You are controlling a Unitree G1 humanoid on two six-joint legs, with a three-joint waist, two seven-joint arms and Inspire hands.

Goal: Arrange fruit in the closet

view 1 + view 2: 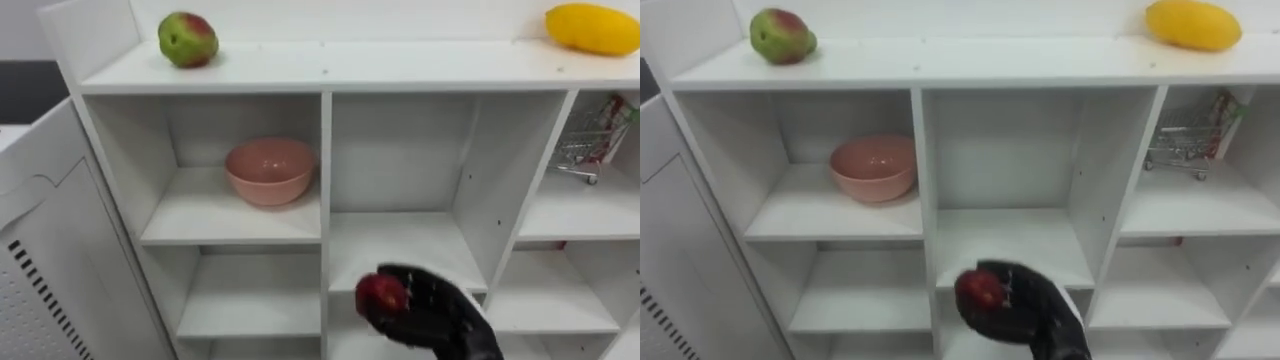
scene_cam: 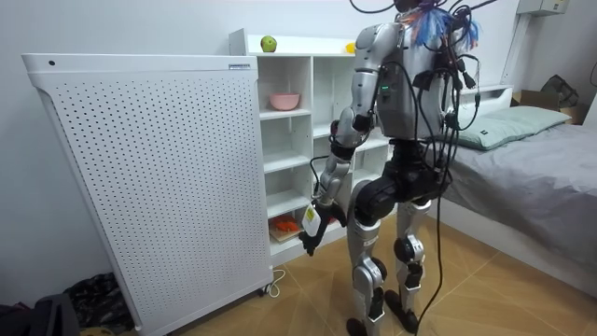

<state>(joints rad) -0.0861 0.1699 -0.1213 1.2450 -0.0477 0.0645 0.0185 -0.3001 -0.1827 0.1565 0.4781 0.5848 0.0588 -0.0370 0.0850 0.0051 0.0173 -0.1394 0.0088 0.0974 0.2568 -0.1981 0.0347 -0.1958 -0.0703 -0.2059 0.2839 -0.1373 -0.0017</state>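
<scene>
Low centre, eye views: fingers [image 1: 412, 278] of the right hand [image 1: 440, 315] are curled round a small red fruit [image 1: 381, 294], gripped from its right side and behind, w/ the red skin showing on the left. Hand comes in from lower right and sits in front of the middle column of the white closet [image 1: 326, 150], at the level of the shelf below the mid-centre compt; fruit is in the hand, not resting on any shelf. Centre compt directly above is bare. Upper-left compt: pink bowl [image 1: 270, 170], upright, toward the right side of its shelf. Upper-right compt: small wire shopping cart [image 1: 590, 135] w/ red trim, partly cut off by the frame edge. Closet top: green-and-red fruit [image 1: 187, 39] at the left end, yellow fruit [image 1: 593, 28] at the far right, well apart. White perforated panel [image 1: 40, 270] stands against the closet's left side. Room view: robot stands upright facing the closet, close to it. Left hand [image 2: 312, 229] hangs low beside the thigh, in front of the lower shelves; its fingers are open. Something orange [image 2: 283, 224] lies in a low compt, too small to ID. Bed [image 2: 522, 168] w/ grey cover along the room view's right.
</scene>
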